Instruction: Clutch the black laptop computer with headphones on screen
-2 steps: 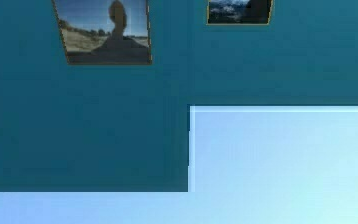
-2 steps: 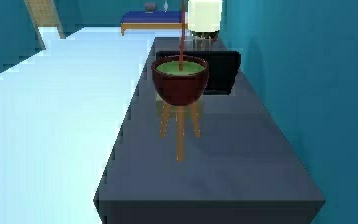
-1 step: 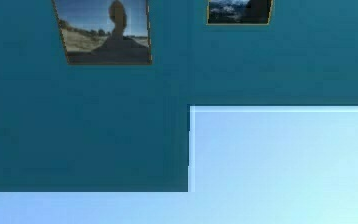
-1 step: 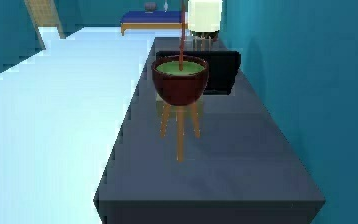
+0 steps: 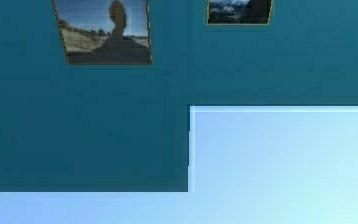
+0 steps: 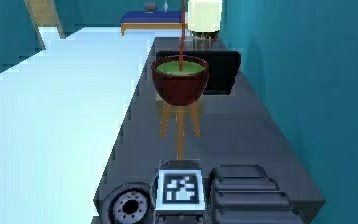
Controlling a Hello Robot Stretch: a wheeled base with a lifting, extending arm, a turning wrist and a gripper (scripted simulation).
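A black upright slab (image 6: 223, 72), shaped like a laptop's raised screen, stands on a long dark grey counter (image 6: 249, 130) in the arm side view. What its screen shows cannot be made out. In front of it a dark red bowl (image 6: 180, 80) with a green inside rests on wooden legs and hides the slab's left part. At the bottom edge sits the gripper's dark round body (image 6: 130, 207) beside a white marker square (image 6: 181, 188). Its far end is not clear, so I cannot tell whether it holds anything.
A white-shaded lamp (image 6: 205, 14) stands at the counter's far end, by a teal wall (image 6: 307, 60). Pale floor (image 6: 57, 110) runs along the counter's left toward a low blue-topped table (image 6: 147, 17). In the forward view, a teal wall (image 5: 87, 120) bears two pictures (image 5: 103, 30) (image 5: 239, 11).
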